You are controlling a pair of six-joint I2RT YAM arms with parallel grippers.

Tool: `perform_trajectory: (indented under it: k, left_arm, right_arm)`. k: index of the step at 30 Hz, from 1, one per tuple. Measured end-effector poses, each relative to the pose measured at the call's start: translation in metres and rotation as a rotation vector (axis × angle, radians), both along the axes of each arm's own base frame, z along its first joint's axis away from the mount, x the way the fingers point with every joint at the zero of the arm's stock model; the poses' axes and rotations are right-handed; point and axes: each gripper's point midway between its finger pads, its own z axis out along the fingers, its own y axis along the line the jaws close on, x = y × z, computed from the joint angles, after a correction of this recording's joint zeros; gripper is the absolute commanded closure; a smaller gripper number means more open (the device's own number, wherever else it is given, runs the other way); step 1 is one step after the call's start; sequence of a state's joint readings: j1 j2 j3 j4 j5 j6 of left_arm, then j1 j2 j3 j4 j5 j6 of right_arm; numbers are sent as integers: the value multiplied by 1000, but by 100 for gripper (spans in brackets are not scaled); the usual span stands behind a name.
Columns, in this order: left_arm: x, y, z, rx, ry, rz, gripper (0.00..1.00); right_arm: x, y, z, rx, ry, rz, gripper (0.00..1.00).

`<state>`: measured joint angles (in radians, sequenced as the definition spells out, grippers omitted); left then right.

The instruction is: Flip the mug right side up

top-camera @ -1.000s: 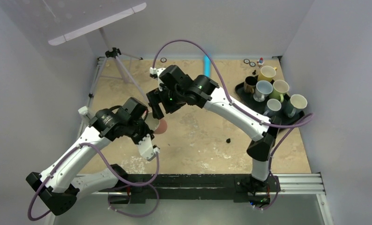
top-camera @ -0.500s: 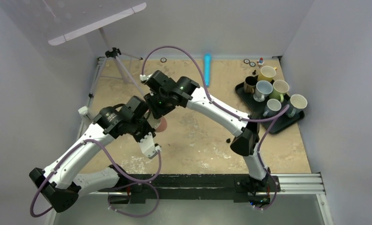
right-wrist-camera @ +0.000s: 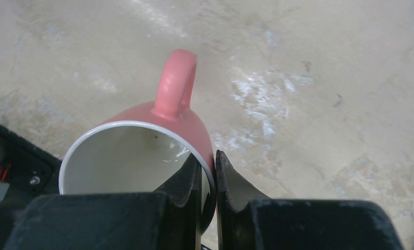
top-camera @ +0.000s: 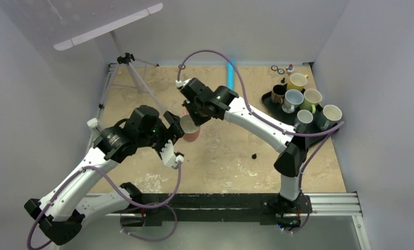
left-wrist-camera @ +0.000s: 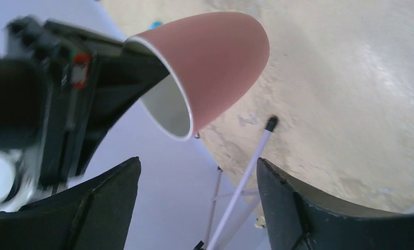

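Note:
The pink mug (top-camera: 192, 133), white inside, hangs tilted above the sandy table (top-camera: 231, 156). My right gripper (top-camera: 190, 115) is shut on its rim, one finger inside the mouth and one outside on the pink wall. In the right wrist view the mug (right-wrist-camera: 163, 122) shows its handle pointing away from the gripper (right-wrist-camera: 207, 156). My left gripper (top-camera: 173, 138) is open just left of the mug and not touching it. Seen from the left wrist, the mug (left-wrist-camera: 215, 67) floats beyond the spread fingers of the gripper (left-wrist-camera: 198, 161).
A black tray (top-camera: 270, 99) holding several upright mugs stands at the back right. A tripod (top-camera: 126, 60) is at the back left, a blue tube (top-camera: 230, 70) lies at the back centre, and a small black object (top-camera: 254, 155) sits on the table.
My right gripper closed on the mug's rim while my left gripper opened and let the mug go. The mug shifted slightly right with the right arm.

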<state>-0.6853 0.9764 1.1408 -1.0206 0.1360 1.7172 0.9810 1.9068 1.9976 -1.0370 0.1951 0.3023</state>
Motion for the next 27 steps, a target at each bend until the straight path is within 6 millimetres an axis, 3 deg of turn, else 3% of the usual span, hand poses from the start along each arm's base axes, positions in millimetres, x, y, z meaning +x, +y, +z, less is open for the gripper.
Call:
perform_trajectory:
  k: [3,8,11,15,18,21,27]
  left_arm:
    - [2,-9,21,-117,-66,-1,4]
    - [0,-20,35,-232,-55,12,2]
    - [-3,-21,33,-286,8,66,1]
    - [-8,-20,27,-354,105,161,1]
    - [-11,-20,23,-408,186,244,1]
    - [-13,-20,21,-471,262,335,1]
    - [-12,-18,10,-587,411,577,0]
  right_arm:
    - [18,-28,-1,19,-8,-80,100]
    - [37,-81,-10,59,-11,-219,100]
    - [41,-133,-16,93,-17,-348,100]
    - [48,-239,-22,151,-75,-633,100]
    - [42,-315,-25,176,-146,-862,100]
    - [32,-353,-32,216,-188,-983,100]
    - [19,-418,-66,244,-184,-1211,100]
